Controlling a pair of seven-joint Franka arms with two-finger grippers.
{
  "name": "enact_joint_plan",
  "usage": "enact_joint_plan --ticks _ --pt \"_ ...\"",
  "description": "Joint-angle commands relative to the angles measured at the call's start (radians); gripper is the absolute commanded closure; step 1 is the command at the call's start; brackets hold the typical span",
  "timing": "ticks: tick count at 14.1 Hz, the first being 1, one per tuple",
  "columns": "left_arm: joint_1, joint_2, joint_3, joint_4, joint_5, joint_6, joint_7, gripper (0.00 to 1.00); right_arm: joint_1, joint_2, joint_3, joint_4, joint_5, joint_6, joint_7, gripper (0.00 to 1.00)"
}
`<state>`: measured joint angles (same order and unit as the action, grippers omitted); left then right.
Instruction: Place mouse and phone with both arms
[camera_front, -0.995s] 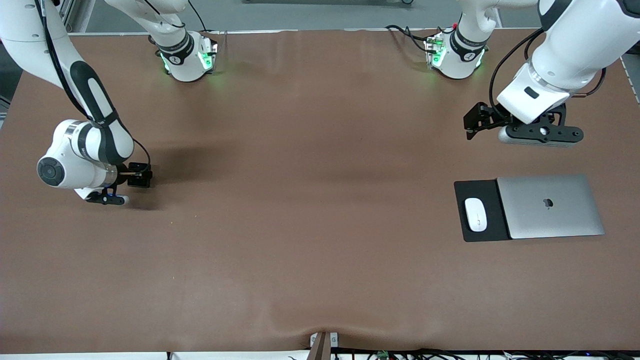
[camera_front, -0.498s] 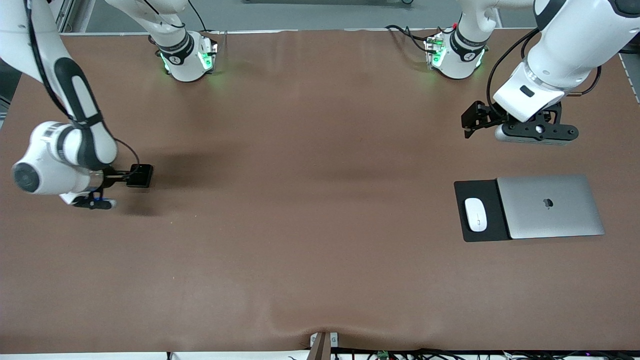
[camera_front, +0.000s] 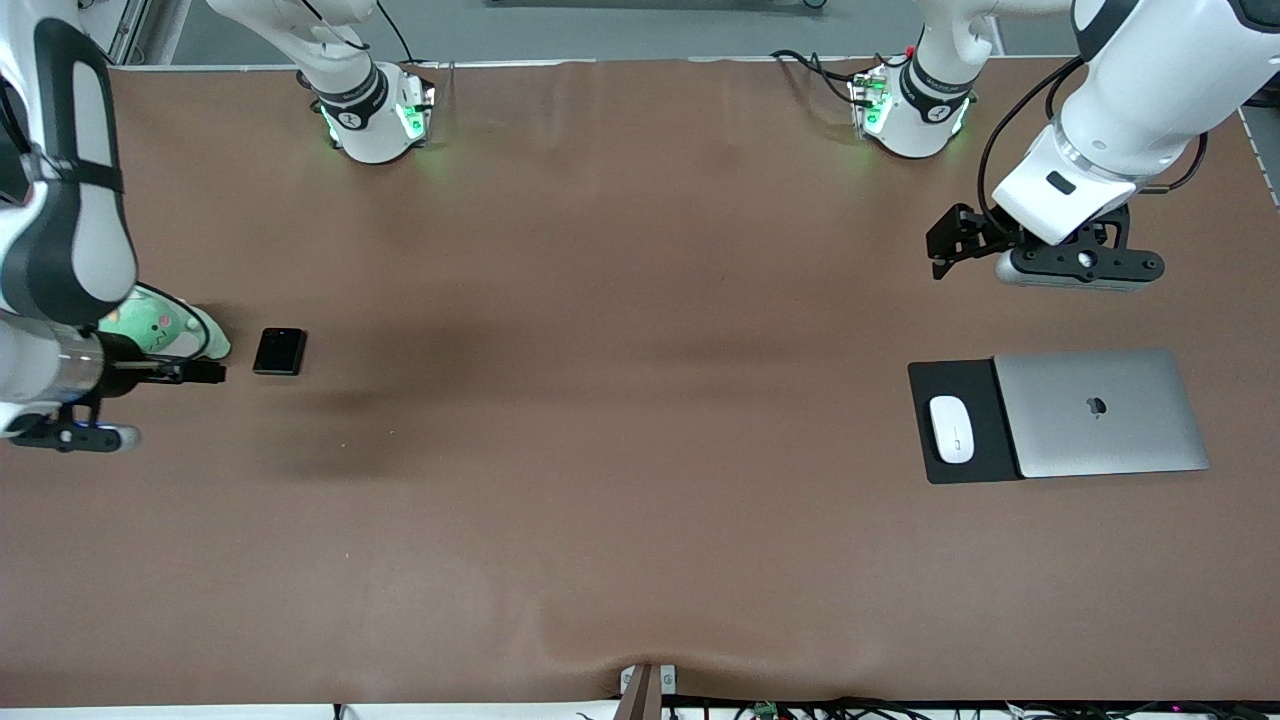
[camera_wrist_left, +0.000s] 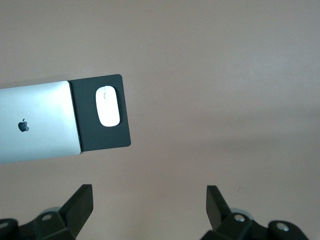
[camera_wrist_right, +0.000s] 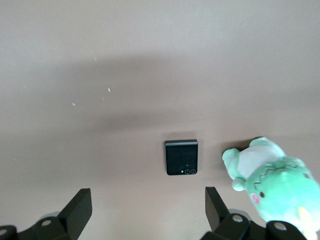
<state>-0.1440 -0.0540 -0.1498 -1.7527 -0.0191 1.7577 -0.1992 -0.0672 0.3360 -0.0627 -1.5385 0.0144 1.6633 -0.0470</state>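
Brown cloth covers the table (camera_front: 620, 450), and on it the phone (camera_front: 279, 351) lies flat and free toward the right arm's end, just beside a green plush toy (camera_front: 160, 325) that sits partly under the right arm. The right gripper (camera_front: 205, 372) hangs above the cloth close to the phone without touching it; the right wrist view shows its fingers (camera_wrist_right: 77, 210) spread wide with nothing between them, the phone (camera_wrist_right: 181, 157) lying below. Toward the left arm's end, the mouse (camera_front: 951, 429) rests on a black pad (camera_front: 940, 470) that touches a closed silver laptop (camera_front: 1100, 412). The left gripper (camera_front: 950, 245) hovers over bare cloth, its jaws wide apart and empty, well clear of the mouse (camera_wrist_left: 108, 106).
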Motion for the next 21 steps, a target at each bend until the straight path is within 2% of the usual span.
enact_joint_plan --ticks 1,4,8,21 --pt "0.000 -0.003 0.001 0.007 -0.021 0.002 -0.003 0.00 0.022 -0.044 -0.002 0.067 -0.008 -0.036 0.010 0.00" --pt "0.000 -0.003 0.001 0.009 -0.021 0.000 -0.002 0.00 0.065 -0.144 0.003 0.074 -0.060 -0.065 0.012 0.00" --pt "0.001 -0.006 0.001 0.018 -0.019 -0.006 0.001 0.00 0.064 -0.255 -0.003 0.034 -0.062 -0.120 -0.011 0.00" --pt "0.001 -0.015 0.004 0.045 -0.008 -0.064 -0.002 0.00 0.044 -0.252 0.000 0.005 -0.063 -0.091 -0.030 0.00"
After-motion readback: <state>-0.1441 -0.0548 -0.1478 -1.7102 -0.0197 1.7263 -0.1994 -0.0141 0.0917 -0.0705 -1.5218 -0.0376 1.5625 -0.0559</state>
